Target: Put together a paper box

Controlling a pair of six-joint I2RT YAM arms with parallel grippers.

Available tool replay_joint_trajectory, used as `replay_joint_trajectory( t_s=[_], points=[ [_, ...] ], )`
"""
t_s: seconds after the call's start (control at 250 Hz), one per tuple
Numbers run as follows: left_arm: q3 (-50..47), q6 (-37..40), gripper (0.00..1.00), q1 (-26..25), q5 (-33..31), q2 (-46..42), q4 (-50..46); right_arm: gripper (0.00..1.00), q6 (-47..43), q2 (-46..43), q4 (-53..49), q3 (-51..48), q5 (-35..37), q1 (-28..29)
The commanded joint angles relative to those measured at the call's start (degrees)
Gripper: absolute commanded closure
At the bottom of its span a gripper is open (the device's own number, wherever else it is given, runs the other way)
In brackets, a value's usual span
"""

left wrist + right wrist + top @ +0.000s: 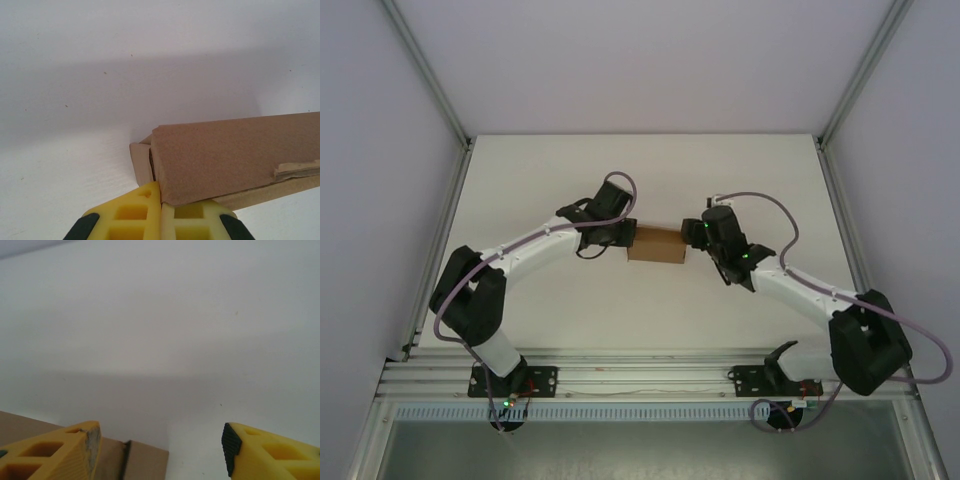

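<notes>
The paper box (656, 245) is a small brown cardboard box lying mid-table between my two grippers. In the left wrist view the paper box (235, 160) has one end flap sticking out, and its lower corner runs into the seam of my left gripper (161, 202). The yellow fingers (132, 212) are pressed together on that thin edge. My left gripper (626, 240) sits at the box's left end. My right gripper (693, 243) is at its right end, and in the right wrist view this gripper (160, 442) stands open with only a box corner (145, 462) by its left finger (75, 447).
The white table (640, 180) is walled by white panels at the back and sides, with aluminium posts (425, 75) at the corners. The arm bases are bolted to the rail (640, 378) at the near edge.
</notes>
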Motion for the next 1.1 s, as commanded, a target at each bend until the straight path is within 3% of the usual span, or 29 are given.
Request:
replay_joint_trajectory(
  t_s=[0.0,0.044,0.088,0.404,0.556,0.6,0.719,0.819,0.955,1.095],
  points=[
    [-0.9,1.8,1.0,-0.6,-0.3,2.8,-9.6,0.37,1.8,1.9,-0.8,-1.4,-1.5,-0.5],
    [-0.4,2.2,1.0,-0.6,-0.4,2.3,-10.0,0.38,2.2,2.7,-0.9,-1.9,-2.2,-0.5],
    [0.3,2.5,0.93,-0.6,-0.7,1.7,-10.4,0.39,2.9,3.3,-0.8,-2.4,-2.7,-0.5],
    [8.3,4.9,0.7,-0.6,0.1,-0.7,-14.6,0.41,2.7,5.1,-4.0,-4.5,-2.2,-0.5],
    [8.8,3.9,0.47,-0.5,2.3,-3.9,-13.6,0.41,2.7,4.7,-3.4,-5.8,-1.8,-0.5],
    [8.4,3.4,0.36,-0.2,1.6,-4.7,-12.8,0.41,2.7,5.0,-3.4,-6.1,-1.7,-0.4],
    [6.2,0.7,0.27,3.8,3.6,-5.7,-8.1,0.41,2.6,5.4,-3.4,-6.4,-2.2,-0.5],
    [5.1,-0.9,0.26,7.7,10.9,-4.6,-3.8,0.41,2.3,5.6,-3.3,-6.3,-2.3,-0.5],
    [5.3,-0.7,0.27,8.5,14.8,-1.6,-1.5,0.41,2.2,5.8,-3.2,-6.1,-2.6,-0.5],
    [3.9,-1.2,0.41,9.7,16.7,1.6,-0.8,0.42,2.4,6.0,-3.4,-6.4,-1.9,-0.5]
  ],
)
